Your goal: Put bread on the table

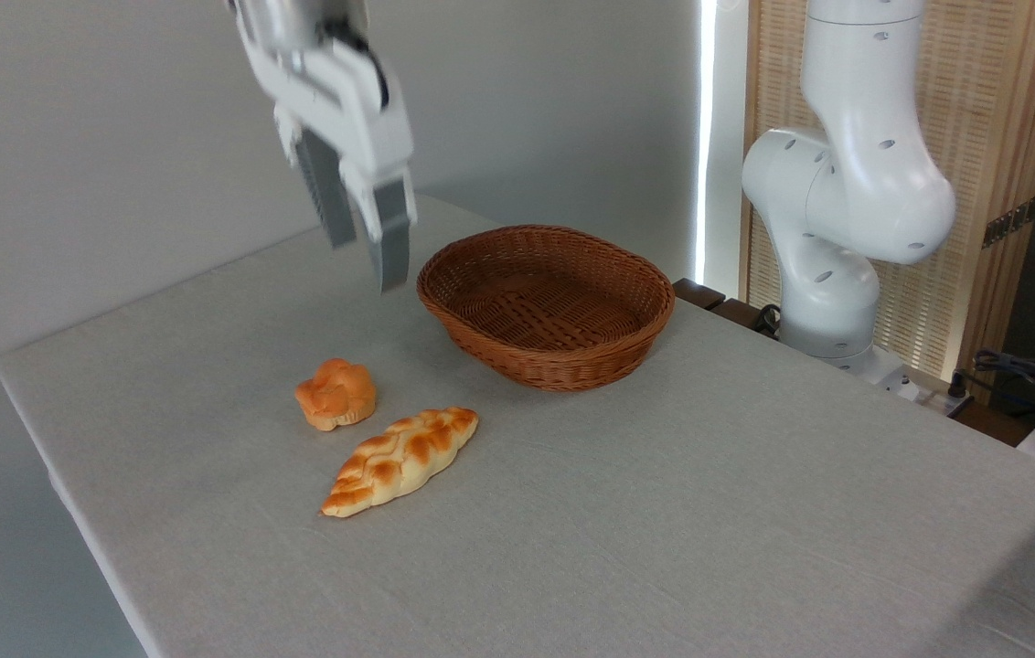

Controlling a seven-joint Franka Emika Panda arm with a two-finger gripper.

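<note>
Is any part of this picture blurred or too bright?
In the camera view, the gripper looks slightly motion-blurred; a bright overexposed strip runs down beside the wooden screen; the braided loaf, bun and wicker basket are sharp with soft shadows.

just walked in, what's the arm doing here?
Nothing is held right now. The gripper hangs above the table, left of the wicker basket, fingers wide apart with nothing between them. The basket looks empty. The braided bread lies flat on the cloth in front of the basket, with a small round bun just beside it, apart from it. So the bread is on the table and the arm is clear of it.
</note>
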